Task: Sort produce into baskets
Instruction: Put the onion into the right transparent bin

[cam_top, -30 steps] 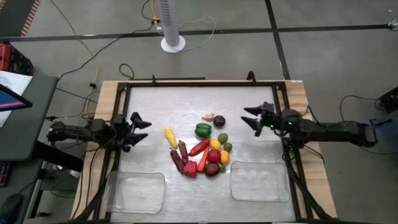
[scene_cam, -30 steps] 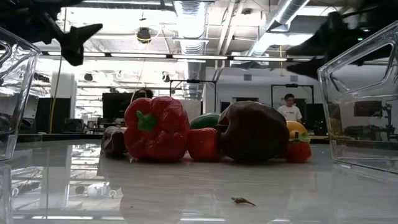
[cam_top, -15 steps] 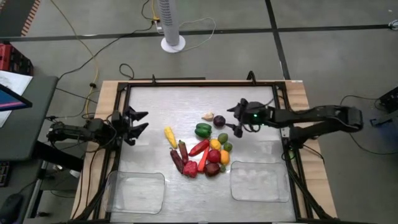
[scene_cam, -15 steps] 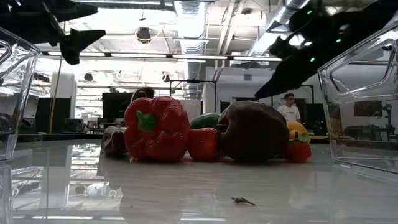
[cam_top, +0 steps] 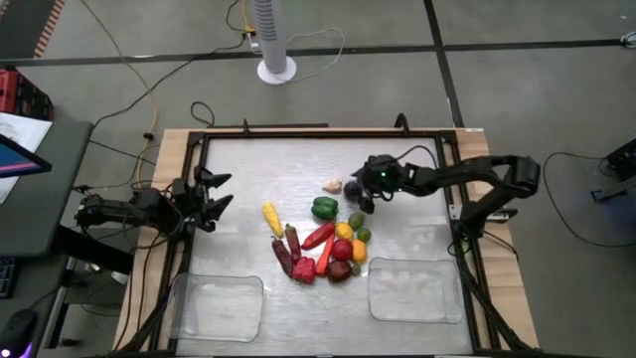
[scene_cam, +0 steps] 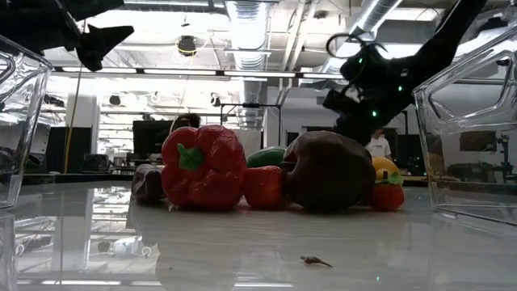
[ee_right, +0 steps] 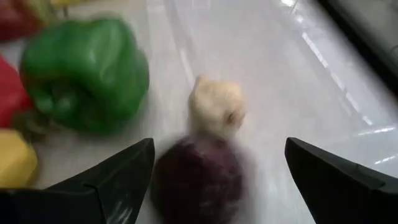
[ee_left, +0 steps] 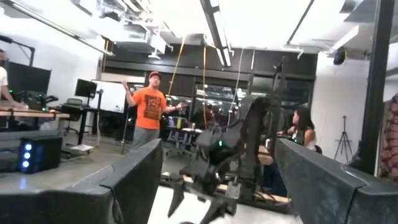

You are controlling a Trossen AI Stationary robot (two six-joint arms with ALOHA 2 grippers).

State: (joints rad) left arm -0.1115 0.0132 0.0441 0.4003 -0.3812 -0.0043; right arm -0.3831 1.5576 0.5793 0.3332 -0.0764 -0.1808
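The produce lies in a pile (cam_top: pixel 323 239) at the table's middle: a green pepper (cam_top: pixel 324 207), red peppers, a yellow pepper, limes, dark pieces and red apples. A cream bulb (cam_top: pixel 332 185) and a round dark purple piece (ee_right: pixel 199 180) lie at the pile's far side. My right gripper (cam_top: pixel 360 194) is open and low over the purple piece, with one finger on either side of it (ee_right: pixel 219 152). My left gripper (cam_top: pixel 221 191) is open and empty near the table's left edge. Two clear baskets (cam_top: pixel 216 306) (cam_top: pixel 415 289) rest flat near the front edge.
A black frame (cam_top: pixel 298 132) runs around the table top. In the low view a red pepper (scene_cam: pixel 202 166) and a dark piece (scene_cam: pixel 327 171) stand in front, with the basket walls (scene_cam: pixel 464 121) at both sides. People are in the room behind.
My right gripper has reached toward the table's left and come down from the right edge to the purple piece, staying open. My left gripper has shifted slightly toward the far edge. The produce has not moved.
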